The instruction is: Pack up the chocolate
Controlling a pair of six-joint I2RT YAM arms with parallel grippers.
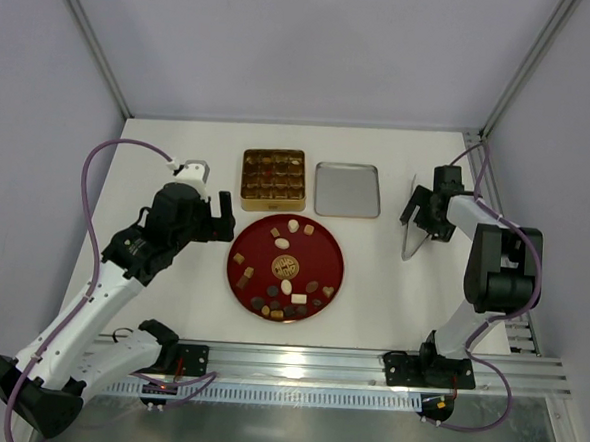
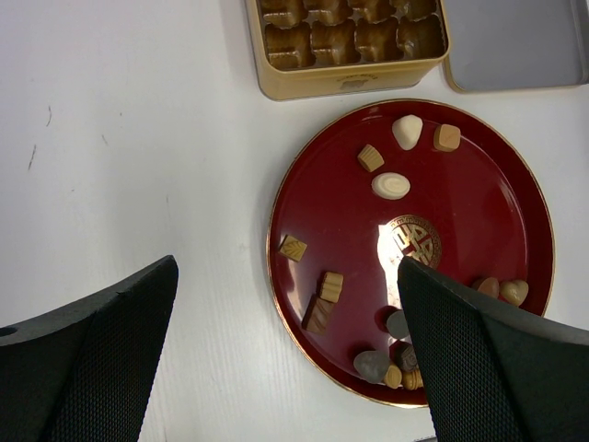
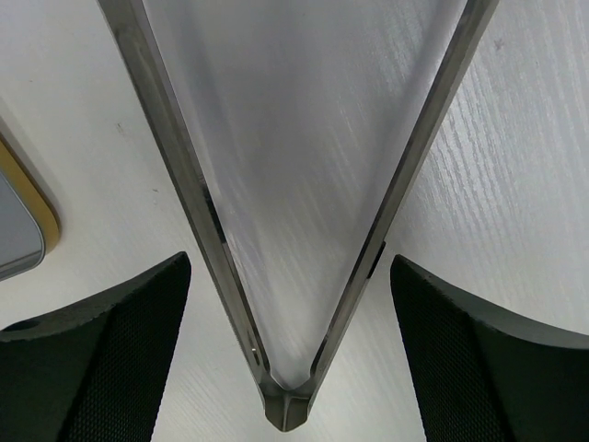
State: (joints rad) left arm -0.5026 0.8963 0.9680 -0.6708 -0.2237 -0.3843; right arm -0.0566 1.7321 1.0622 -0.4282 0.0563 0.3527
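currently both claws stand spread. the left claw hovers; the chocolate sits on the plate below it, mostly rightward. the right claw straddles the tongs without touching. risk: an off-centre squeeze may kick the smooth tongs aside, so no grip forms.

- red plate: one
- chocolates: about eighteen on the plate; clustered ones hard to separate
- gold box: one, sixteen compartments
- grey lid: one
- metal tongs: one pair
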